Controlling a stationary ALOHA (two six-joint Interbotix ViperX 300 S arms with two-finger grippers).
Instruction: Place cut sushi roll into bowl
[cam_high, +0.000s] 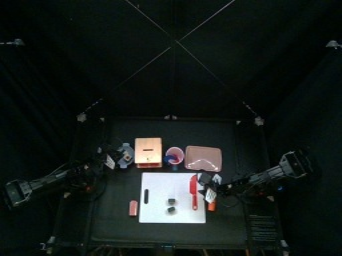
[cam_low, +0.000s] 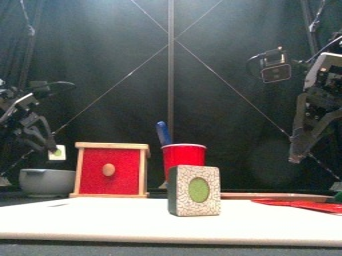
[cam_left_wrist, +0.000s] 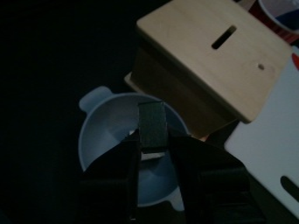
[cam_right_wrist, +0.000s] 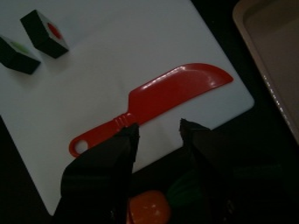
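bowl (cam_left_wrist: 111, 131) is seen directly beneath the left gripper (cam_high: 115, 160) right now, at the table's left side, just beside the orange box (cam_high: 148, 153). a dark held piece (cam_left_wrist: 151, 131) with a small pale patch looks to be clamped between the left jaws, which are set partway apart around it, and it is hung over the bowl's hollow. whether the piece touches the bowl's inner wall cannot be told from the left wrist view.

the cut sushi roll (cam_right_wrist: 49, 31) is otherwise found on the white cutting board (cam_high: 154, 185): two dark pieces with paler centres are seen lying close together near one corner in the right wrist view, well apart from the bowl. one piece is shown standing on edge in the front view, its green centre turned to the camera.

the right gripper (cam_right_wrist: 158, 144) is held above the board with its jaws apart and nothing gripped, just over the handle of the red knife (cam_right_wrist: 176, 92), which is laid flat on the board. the red cup (cam_low: 185, 158) is stood next to the box, and the pink tray (cam_high: 202, 157) is set beyond it.
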